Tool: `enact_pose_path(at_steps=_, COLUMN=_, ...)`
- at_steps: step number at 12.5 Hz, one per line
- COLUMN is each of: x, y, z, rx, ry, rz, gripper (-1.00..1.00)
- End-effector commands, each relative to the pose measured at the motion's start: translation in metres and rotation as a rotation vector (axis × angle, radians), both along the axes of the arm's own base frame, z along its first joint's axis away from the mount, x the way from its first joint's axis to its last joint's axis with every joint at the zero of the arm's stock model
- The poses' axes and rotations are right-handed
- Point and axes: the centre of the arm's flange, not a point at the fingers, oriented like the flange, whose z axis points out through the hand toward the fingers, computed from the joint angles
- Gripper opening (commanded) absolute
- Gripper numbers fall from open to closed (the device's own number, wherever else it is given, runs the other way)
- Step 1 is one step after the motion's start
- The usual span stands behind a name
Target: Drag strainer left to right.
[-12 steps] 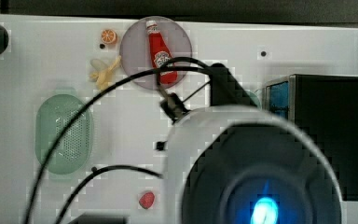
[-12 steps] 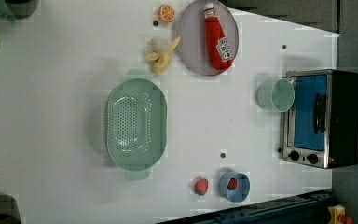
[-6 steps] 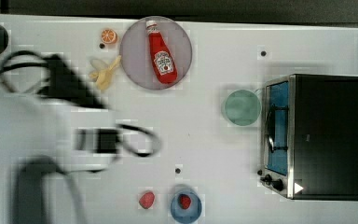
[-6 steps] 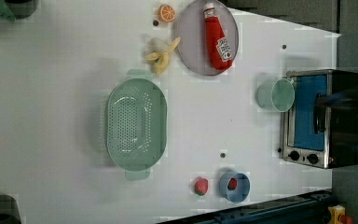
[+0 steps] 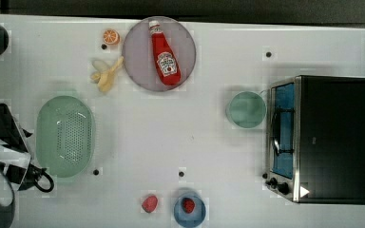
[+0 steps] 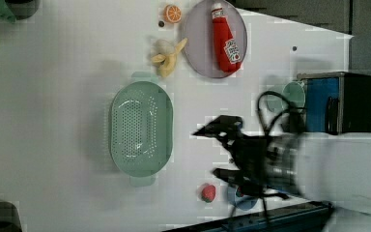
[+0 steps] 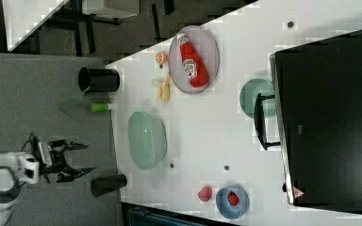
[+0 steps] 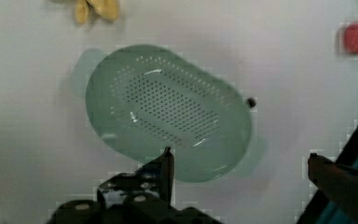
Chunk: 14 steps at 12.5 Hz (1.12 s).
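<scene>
Mint-green strainer (image 5: 65, 137): oval colander lying flat on the white table (image 5: 180, 137), patch of small holes in its centre, a tab handle at each end; nothing sits in it.
Gripper (image 6: 213, 151): two dark fingers spread wide, nothing between them; in the wrist view one finger (image 8: 166, 169) overlaps the strainer's rim and the other stands far off to the side.
Strainer relative to gripper: in the left view the strainer lies toward the left view's left of the fingertips, apart from them with bare table between; whether the gripper is above the table or low to it I cannot tell.
Arm: in the left view the pale blurred body reaches in from the left view's right edge.
Banana (image 5: 105, 75): beyond the strainer's far end from the gripper, in the left view, just beside the plate.
Lilac-grey plate (image 5: 140, 71): carries a red ketchup bottle (image 5: 163, 54); well apart from the gripper.
Orange slice (image 5: 110, 36): near the plate's edge.
Red strawberry (image 6: 208, 192): just below the lower finger in the left view.
Blue bowl (image 5: 189, 212): holds a second red berry.
Small green dish (image 5: 246, 109): touching or just beside the toaster oven (image 5: 323, 137).
</scene>
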Motion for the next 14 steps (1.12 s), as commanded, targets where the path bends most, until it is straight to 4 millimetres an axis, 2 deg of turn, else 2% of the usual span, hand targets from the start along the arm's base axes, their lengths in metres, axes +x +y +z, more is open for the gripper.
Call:
enact_pose_path(at_steps=1, x=0.020, y=-0.017, z=-0.056, rx=-0.004, ry=-0.033, rz=-0.326, gripper=1.00)
enact_pose_path(at_steps=3, x=0.019, y=-0.014, z=-0.105, rx=0.037, ry=-0.018, rz=-0.339, gripper=1.00)
enact_pose_path(at_steps=5, x=0.020, y=-0.011, z=-0.146, rx=0.070, ry=0.007, rz=-0.351, gripper=1.00)
enact_pose_path(at_steps=11, x=0.033, y=-0.013, z=-0.249, rx=0.135, ry=0.066, rz=-0.431, gripper=1.00)
enact_pose_path(at_steps=14, x=0.033, y=-0.013, z=-0.293, rx=0.126, ry=0.062, rz=-0.444, gripper=1.00)
